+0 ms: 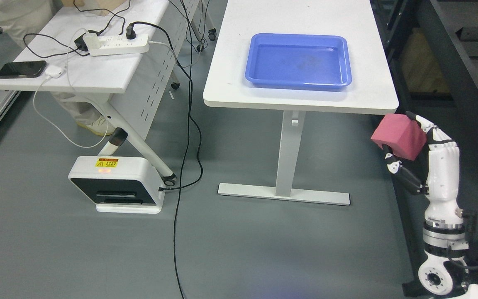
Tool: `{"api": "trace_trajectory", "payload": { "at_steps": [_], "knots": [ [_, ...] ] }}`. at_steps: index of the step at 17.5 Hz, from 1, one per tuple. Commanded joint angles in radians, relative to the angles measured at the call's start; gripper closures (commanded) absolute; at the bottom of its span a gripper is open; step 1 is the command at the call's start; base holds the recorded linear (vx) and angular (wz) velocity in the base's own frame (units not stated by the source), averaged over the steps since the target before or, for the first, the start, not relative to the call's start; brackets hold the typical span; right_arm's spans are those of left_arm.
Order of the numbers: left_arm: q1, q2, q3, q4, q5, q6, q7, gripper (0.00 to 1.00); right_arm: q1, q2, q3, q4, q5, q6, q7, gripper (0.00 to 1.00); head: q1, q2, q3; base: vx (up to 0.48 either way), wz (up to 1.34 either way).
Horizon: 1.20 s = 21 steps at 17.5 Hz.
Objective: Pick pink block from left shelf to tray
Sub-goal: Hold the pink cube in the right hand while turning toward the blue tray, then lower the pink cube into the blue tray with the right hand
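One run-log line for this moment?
right hand: shut on pink block | block: below table edge, right of blue tray | tray: empty | left hand: unseen

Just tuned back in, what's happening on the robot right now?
The right hand has the pink block gripped between thumb and fingers, held in the air beside and below the near right corner of the white table. The blue tray on that table holds nothing yet, so the block has not been delivered. The left arm is out of view.
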Motion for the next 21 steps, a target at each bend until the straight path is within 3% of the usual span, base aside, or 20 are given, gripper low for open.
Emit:
{"api": "trace_trajectory", "payload": {
  "at_steps": [1, 8, 12, 18, 21],
  "knots": [
    [0.020, 0.017, 0.000, -0.017, 0.000, 0.000, 0.000, 0.00, 0.003, 0.010, 0.000, -0.002, 0.000, -0.006, -0.001, 0.96, 0.0000, 0.000, 0.000, 0.251, -0.07],
    [0.020, 0.017, 0.000, -0.017, 0.000, 0.000, 0.000, 0.00, 0.005, 0.010, 0.006, -0.002, 0.002, -0.006, 0.002, 0.96, 0.0000, 0.000, 0.000, 0.252, -0.05],
    [0.020, 0.017, 0.000, -0.017, 0.000, 0.000, 0.000, 0.00, 0.020, 0.008, 0.015, -0.002, 0.011, -0.068, 0.013, 0.95, 0.0000, 0.000, 0.000, 0.217, -0.02],
    [0.020, 0.017, 0.000, -0.017, 0.000, 0.000, 0.000, 0.00, 0.023, 0.005, 0.063, -0.002, 0.037, -0.070, 0.189, 0.95, 0.0000, 0.000, 0.000, 0.205, 0.00],
    [0.020, 0.017, 0.000, -0.017, 0.000, 0.000, 0.000, 0.00, 0.021, 0.005, 0.066, -0.002, 0.038, -0.070, 0.203, 0.95, 0.0000, 0.000, 0.000, 0.171, 0.00]
  ]
}}
